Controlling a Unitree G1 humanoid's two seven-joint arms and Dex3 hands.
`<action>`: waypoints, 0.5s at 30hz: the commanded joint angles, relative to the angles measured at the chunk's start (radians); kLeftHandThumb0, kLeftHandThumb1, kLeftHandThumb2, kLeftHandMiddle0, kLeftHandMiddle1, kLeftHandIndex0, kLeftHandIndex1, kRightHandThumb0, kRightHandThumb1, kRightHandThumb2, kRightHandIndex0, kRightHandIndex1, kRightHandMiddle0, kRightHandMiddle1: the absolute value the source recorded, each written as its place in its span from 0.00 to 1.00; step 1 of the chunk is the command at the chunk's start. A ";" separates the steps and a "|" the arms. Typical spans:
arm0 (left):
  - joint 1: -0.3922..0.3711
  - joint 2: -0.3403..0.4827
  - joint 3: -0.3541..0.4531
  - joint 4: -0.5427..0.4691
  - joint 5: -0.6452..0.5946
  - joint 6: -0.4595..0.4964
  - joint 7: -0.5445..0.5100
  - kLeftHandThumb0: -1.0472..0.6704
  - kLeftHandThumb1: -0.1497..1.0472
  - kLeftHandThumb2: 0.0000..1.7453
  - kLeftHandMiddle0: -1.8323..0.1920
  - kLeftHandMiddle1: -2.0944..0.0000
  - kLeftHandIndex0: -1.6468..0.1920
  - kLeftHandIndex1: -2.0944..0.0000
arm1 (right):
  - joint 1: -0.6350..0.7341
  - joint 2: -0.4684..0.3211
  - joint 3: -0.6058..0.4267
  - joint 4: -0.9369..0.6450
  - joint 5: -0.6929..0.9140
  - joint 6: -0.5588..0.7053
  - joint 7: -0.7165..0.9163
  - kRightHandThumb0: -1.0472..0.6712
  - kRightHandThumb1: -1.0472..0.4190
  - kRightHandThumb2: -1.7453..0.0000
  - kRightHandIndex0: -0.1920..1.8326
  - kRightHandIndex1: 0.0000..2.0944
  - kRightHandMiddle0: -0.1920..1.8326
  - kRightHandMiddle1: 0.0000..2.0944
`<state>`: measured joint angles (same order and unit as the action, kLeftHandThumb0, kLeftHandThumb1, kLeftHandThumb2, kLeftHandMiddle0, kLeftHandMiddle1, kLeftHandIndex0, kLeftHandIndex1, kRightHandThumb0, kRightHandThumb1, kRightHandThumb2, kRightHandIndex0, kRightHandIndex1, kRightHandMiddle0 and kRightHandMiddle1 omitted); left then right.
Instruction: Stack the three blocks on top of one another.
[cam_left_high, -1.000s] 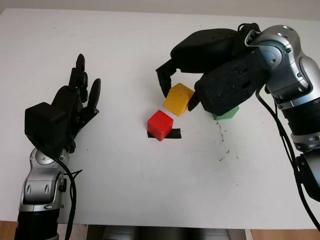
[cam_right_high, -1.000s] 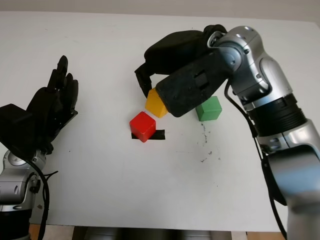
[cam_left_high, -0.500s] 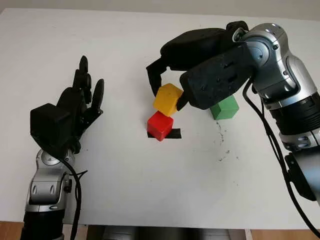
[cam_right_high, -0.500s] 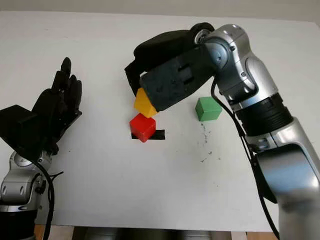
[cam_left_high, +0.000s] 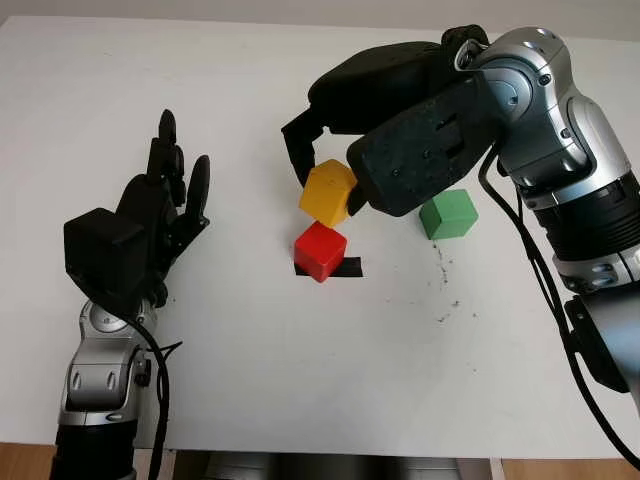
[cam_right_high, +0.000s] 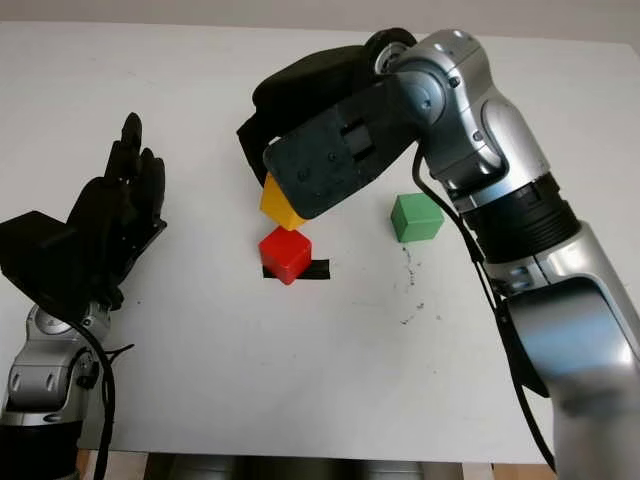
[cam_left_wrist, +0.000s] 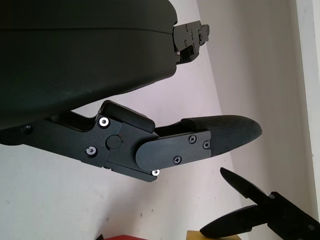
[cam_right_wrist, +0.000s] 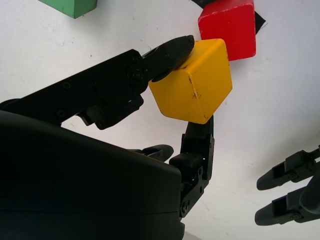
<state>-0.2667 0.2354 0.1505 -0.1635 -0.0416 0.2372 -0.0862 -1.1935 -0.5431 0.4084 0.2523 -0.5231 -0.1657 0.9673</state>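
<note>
The right hand (cam_left_high: 330, 175) grasps the yellow block (cam_left_high: 328, 193), tilted, in the air just above and slightly behind the red block (cam_left_high: 320, 251), which sits on a black tape mark (cam_left_high: 348, 267); the coming move likely needs levelling, then lowering. The green block (cam_left_high: 448, 214) lies to the right of the red block, well apart; the left hand (cam_left_high: 150, 215) is open far to its left.
</note>
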 joint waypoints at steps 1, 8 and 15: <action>0.017 -0.001 -0.005 -0.020 0.008 -0.005 0.006 0.14 1.00 0.35 1.00 0.97 1.00 0.98 | -0.021 0.008 -0.001 -0.010 0.009 0.003 0.007 0.39 0.10 0.97 0.29 0.02 0.33 0.64; 0.018 -0.013 -0.003 -0.030 0.002 0.011 0.009 0.14 1.00 0.35 1.00 0.97 1.00 0.98 | -0.018 0.016 0.001 -0.004 0.025 -0.002 0.019 0.39 0.10 0.97 0.29 0.02 0.32 0.65; 0.020 -0.014 -0.011 -0.025 0.009 -0.002 0.015 0.14 1.00 0.35 1.00 0.98 1.00 0.98 | -0.003 0.029 -0.001 -0.002 0.043 0.010 0.027 0.40 0.10 0.97 0.30 0.03 0.32 0.66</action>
<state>-0.2576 0.2256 0.1460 -0.1706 -0.0361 0.2439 -0.0740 -1.1923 -0.5218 0.4099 0.2547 -0.4920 -0.1608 0.9895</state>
